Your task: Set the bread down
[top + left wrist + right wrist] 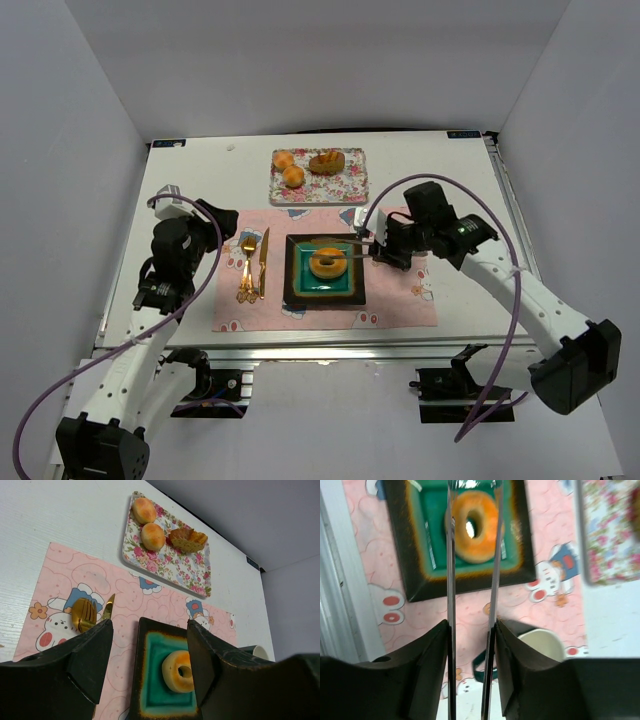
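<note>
Scanning for lettering, and nothing legible turns up; a small blue sticker [170, 143] sits at the far left corner of the counter [420, 160], a second blue sticker [465, 132] at the far right corner, both too small to read; the left wrist view catches a dark tag [252, 562] at the counter's far edge, blurred beyond reading; the pink placemat [400, 300] carries cartoon rabbits and orange flowers only; pale streaks on the green plate [427, 545] spell nothing I can make out.

Golden-brown ring bread [328, 262], flat, centred on teal plate [291, 272].
</note>
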`<state>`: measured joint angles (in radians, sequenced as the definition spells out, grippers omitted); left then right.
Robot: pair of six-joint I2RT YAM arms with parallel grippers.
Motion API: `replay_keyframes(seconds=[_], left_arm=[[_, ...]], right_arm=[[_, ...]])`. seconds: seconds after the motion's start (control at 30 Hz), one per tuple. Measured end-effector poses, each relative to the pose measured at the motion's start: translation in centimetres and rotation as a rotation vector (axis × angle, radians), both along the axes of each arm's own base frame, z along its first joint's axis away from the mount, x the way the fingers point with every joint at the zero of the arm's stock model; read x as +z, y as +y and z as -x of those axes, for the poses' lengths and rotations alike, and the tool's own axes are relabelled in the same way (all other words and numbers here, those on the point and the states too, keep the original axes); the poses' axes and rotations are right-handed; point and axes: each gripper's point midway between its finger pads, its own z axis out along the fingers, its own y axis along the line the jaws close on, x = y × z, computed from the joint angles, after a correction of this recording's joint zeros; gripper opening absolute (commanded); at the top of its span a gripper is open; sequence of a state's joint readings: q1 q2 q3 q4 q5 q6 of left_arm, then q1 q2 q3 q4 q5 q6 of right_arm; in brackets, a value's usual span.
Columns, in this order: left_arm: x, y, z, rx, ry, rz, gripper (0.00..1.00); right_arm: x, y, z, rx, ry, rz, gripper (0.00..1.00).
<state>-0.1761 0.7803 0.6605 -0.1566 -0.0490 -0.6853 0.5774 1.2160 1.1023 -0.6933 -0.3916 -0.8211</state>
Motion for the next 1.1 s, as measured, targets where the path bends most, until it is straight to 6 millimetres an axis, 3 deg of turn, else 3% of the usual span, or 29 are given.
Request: replay_keyframes(seconds=[0.03,0.13,0.17,0.23,0.27,0.3,0.4,0.43,0.47,0.5,0.57,0.63,0.77,0.9,1.03,1.07,1.1], left_arm=[[0.0,0.0,0.0,0.0,0.002,0.001,0.69],[-0.2,-0.1,-0.1,-0.002,0.008,0.006,0.6],[-0.2,-0.2,-0.1,-0.004,0.009,0.009,0.42],[-0.3,-0.4,-0.2,-0.009,0.012,0.021,0.11],[-0.3,-0.5,-0.3,-0.014,0.012,0.022,0.0],[-0.3,-0.6,-0.4,-0.019,0.012,0.024,0.0],[-0.6,-1.4,-0.7,-0.056,0.021,0.038,0.0],[-0.8,-1.7,-0.8,-0.075,0.028,0.045,0.06],[-1.1,-2.1,-0.9,-0.091,0.035,0.048,0.16],[-1.5,-2.5,-1.0,-0.114,0.046,0.053,0.38],[-2.7,-3.3,-1.3,-0.156,0.081,0.061,0.51],[-4.2,-4.3,-1.4,-0.197,0.135,0.07,0.62],[-7.1,-6.2,-0.9,-0.272,0.23,0.049,0.67],[-9.3,-8.7,0.5,-0.363,0.297,-0.007,0.69],[-11.0,-10.4,1.5,-0.425,0.341,-0.064,0.69],[-11.3,-10.7,1.7,-0.433,0.35,-0.075,0.7],[-11.6,-10.9,1.8,-0.438,0.357,-0.083,0.7]], right_arm=[[0.8,0.1,-0.2,-0.001,-0.02,-0.016,0.42],[2.6,0.2,-0.8,-0.037,-0.049,-0.065,0.2],[3.0,-0.1,-1.2,-0.073,-0.045,-0.087,0.08],[3.5,-1.4,-2.8,-0.184,-0.025,-0.126,0.0],[3.7,-2.4,-3.8,-0.249,-0.014,-0.147,0.0],[3.8,-3.7,-5.0,-0.329,-0.001,-0.168,0.0],[3.9,-9.4,-8.9,-0.61,0.017,-0.243,0.0],[3.8,-11.3,-9.8,-0.692,0.017,-0.266,0.0],[3.3,-13.7,-10.8,-0.799,0.009,-0.287,0.0],[2.6,-15.5,-11.5,-0.884,-0.007,-0.299,0.0],[-0.1,-18.5,-11.9,-1.042,-0.018,-0.291,0.0],[-4.3,-20.6,-11.5,-1.165,0.005,-0.245,0.0],[-11.8,-23.0,-10.2,-1.316,0.138,-0.145,0.0],[-13.8,-24.4,-11.1,-1.375,0.152,-0.138,0.0],[-14.9,-24.6,-11.6,-1.369,0.177,-0.127,0.23],[-15.4,-24.6,-11.6,-1.363,0.196,-0.121,0.36],[-15.9,-24.6,-11.5,-1.357,0.216,-0.108,0.42]])
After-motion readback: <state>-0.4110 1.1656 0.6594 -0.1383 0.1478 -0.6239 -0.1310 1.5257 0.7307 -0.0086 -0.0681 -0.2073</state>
